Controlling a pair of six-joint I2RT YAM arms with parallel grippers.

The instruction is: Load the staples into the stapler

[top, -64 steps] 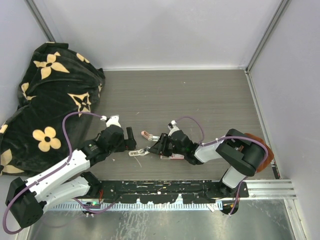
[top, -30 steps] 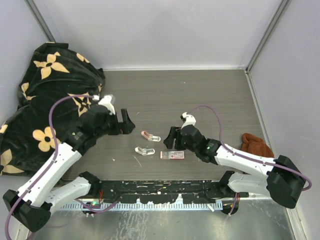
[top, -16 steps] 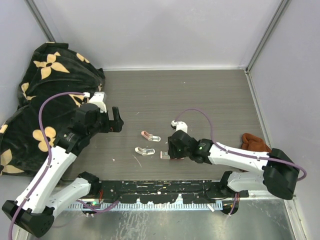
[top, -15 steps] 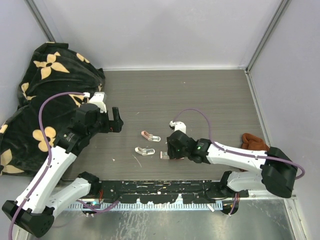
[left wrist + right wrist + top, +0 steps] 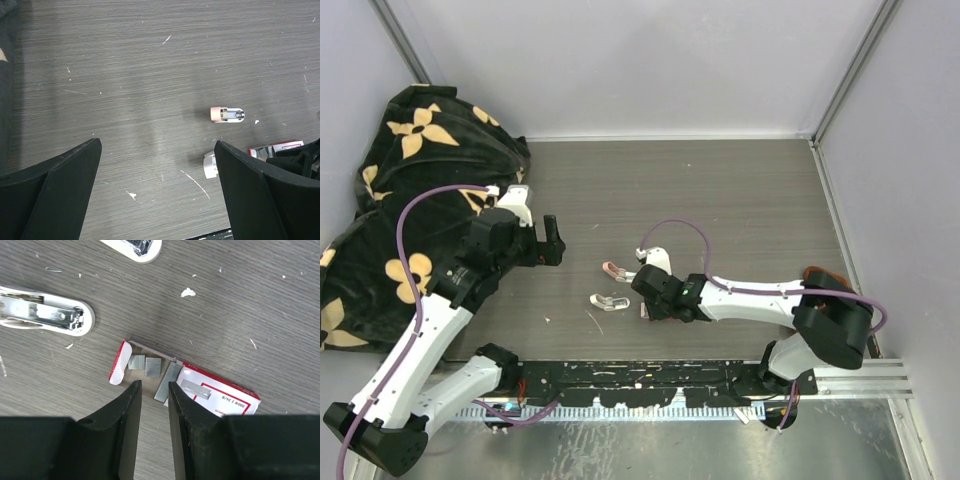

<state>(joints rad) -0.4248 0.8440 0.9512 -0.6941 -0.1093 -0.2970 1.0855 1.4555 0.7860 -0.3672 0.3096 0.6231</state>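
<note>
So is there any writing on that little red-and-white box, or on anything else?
"500", then a mark too small to read: on the staple box label, right wrist view.
"24/6": same label, beside it.
White stapler nearby: no text visible.
Other two views: everything too small to read.

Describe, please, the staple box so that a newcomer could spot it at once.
On the grey table, look directly beneath the right gripper. The staple box lies flat, beside a white stapler and a pink-and-white one; only it has a red-and-white label and an open tan tray of silvery strips.
</note>
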